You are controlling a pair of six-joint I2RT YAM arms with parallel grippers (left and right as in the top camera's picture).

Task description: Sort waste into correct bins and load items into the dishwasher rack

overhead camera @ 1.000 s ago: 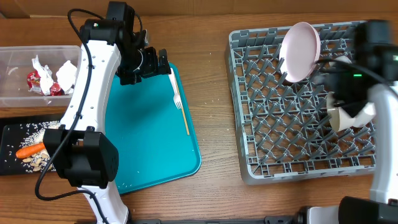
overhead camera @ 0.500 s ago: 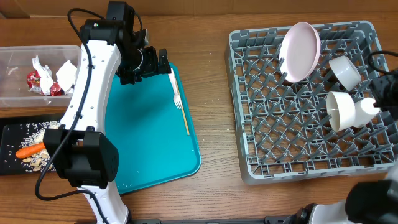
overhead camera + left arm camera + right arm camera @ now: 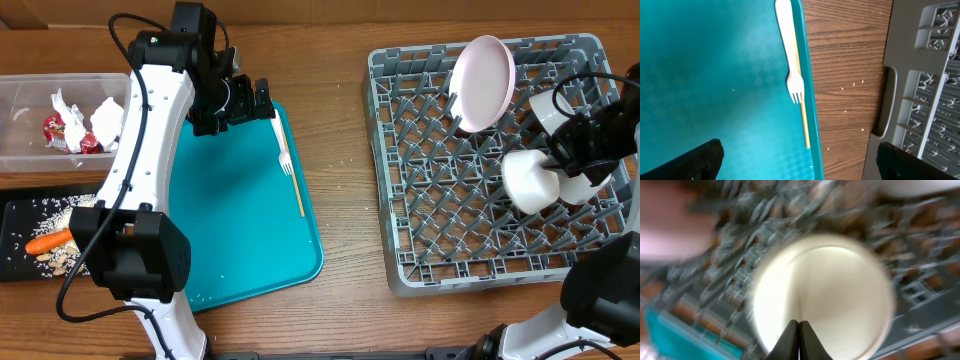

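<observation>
Nearing the end — waste [image 3: 75, 125] is sitting in the bins [image 3: 12, 160], plate [image 3: 482, 82] is leaning in the rack [image 3: 378, 150]. Right gripper [image 3: 799, 325] is pinching a bowl [image 3: 830, 290] over it; left gripper [image 3: 800, 152] is hanging wide over the fork [image 3: 789, 55] — not loaded yet.

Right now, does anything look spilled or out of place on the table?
Yes. A few pale grains lie scattered on the bare wood between the teal tray and the rack, outside either bin. The white fork lies along the tray's edge nearest the rack, not in the rack.
</observation>
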